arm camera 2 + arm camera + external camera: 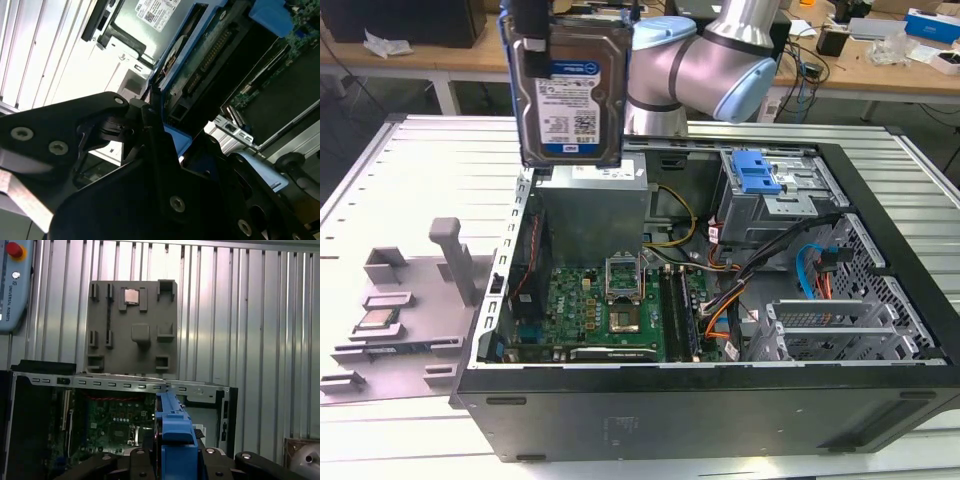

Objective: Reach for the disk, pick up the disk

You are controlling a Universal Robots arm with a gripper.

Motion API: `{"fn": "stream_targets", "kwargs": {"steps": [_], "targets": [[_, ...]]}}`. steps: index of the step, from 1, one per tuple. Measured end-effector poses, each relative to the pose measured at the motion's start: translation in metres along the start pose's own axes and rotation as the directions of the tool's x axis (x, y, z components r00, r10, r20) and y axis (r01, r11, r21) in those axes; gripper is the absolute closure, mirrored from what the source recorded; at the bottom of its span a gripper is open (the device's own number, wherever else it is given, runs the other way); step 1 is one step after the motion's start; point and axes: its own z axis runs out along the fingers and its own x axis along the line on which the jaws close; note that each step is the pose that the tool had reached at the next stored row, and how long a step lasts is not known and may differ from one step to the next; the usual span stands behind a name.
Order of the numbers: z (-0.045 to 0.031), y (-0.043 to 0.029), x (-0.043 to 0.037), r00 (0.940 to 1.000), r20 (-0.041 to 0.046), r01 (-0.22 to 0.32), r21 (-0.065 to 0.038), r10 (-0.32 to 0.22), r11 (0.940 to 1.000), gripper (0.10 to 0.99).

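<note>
The disk point(570, 90), a silver hard drive with a white-and-blue label in a blue bracket, hangs upright in the air above the back left corner of the open computer case point(700, 400). My gripper point(582, 15) is shut on its top edge, one black finger point(530, 25) showing at the exterior view's left of it. In the first wrist view the disk's blue bracket point(175, 440) stands edge-on between my black fingers point(125, 465). In the second wrist view the disk's underside with its circuit board point(200, 65) runs away from the gripper point(150, 130).
Below the disk lie the motherboard point(610, 310) and power supply point(595, 200). A grey drive cage with a blue latch point(755, 172) sits at the case's back right. A grey fixture point(410, 310) holding a small chip point(375, 320) lies on the slatted table.
</note>
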Motion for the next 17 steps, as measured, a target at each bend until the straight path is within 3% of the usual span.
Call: {"fn": "stream_targets", "kwargs": {"steps": [7, 17], "targets": [[-0.0016, -0.026, 0.0013, 1.0, 0.0001, 0.0, 0.0, 0.0, 1.0, 0.718], [-0.0046, -0.0712, 0.0036, 1.0, 0.0, 0.0, 0.0, 0.0, 1.0, 0.718]]}}
